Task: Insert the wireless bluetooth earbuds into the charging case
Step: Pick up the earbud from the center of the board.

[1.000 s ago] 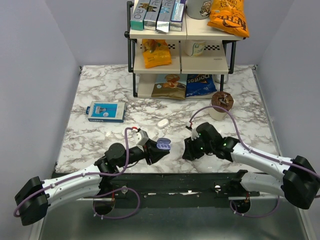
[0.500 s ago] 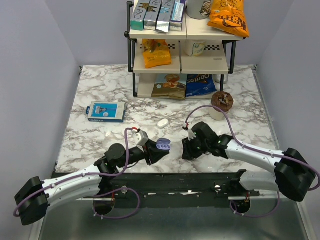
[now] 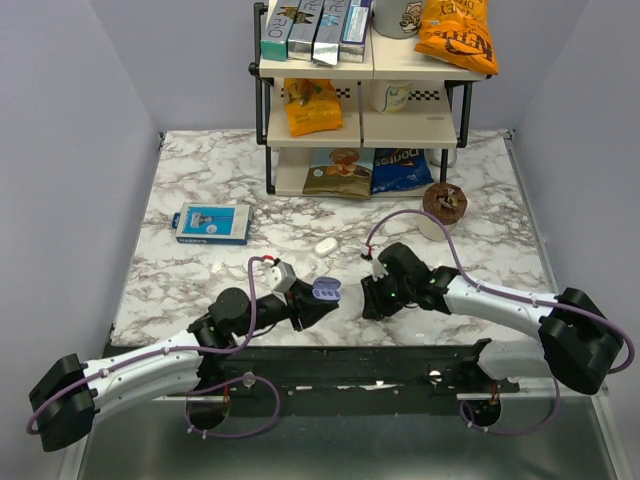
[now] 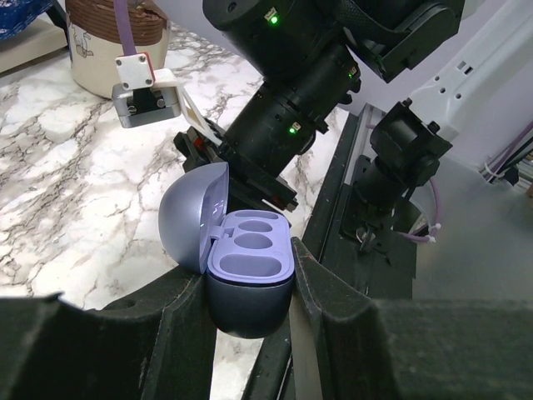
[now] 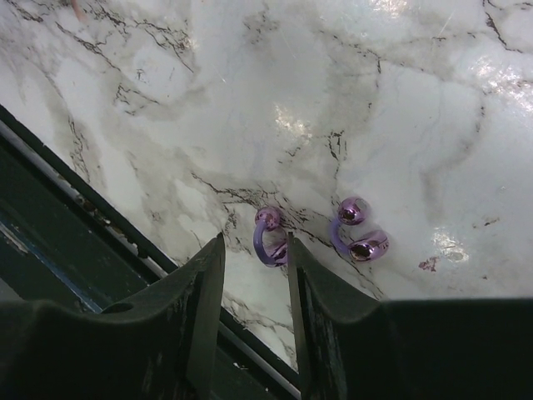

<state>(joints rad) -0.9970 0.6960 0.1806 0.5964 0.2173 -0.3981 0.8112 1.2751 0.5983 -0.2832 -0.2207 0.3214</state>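
Note:
My left gripper (image 4: 250, 283) is shut on the lavender-blue charging case (image 4: 248, 271). The case is held above the table's near edge with its lid open and its wells empty; it shows in the top view (image 3: 325, 290). Two shiny purple earbuds lie on the marble near the front edge: one (image 5: 268, 237) just ahead of my right gripper's tips, partly behind the right finger, the other (image 5: 360, 233) to its right. My right gripper (image 5: 256, 250) is open and empty, low over the table, and sits in the top view (image 3: 372, 303) right of the case.
A white oval object (image 3: 325, 244) and a blue box (image 3: 211, 223) lie on the marble. A snack shelf (image 3: 360, 100) stands at the back, a brown-topped cup (image 3: 441, 208) to its right. The table's black front edge (image 5: 100, 225) runs close beside the earbuds.
My right gripper has moved left toward the held case, close to the table. My left gripper and the case have stayed in place.

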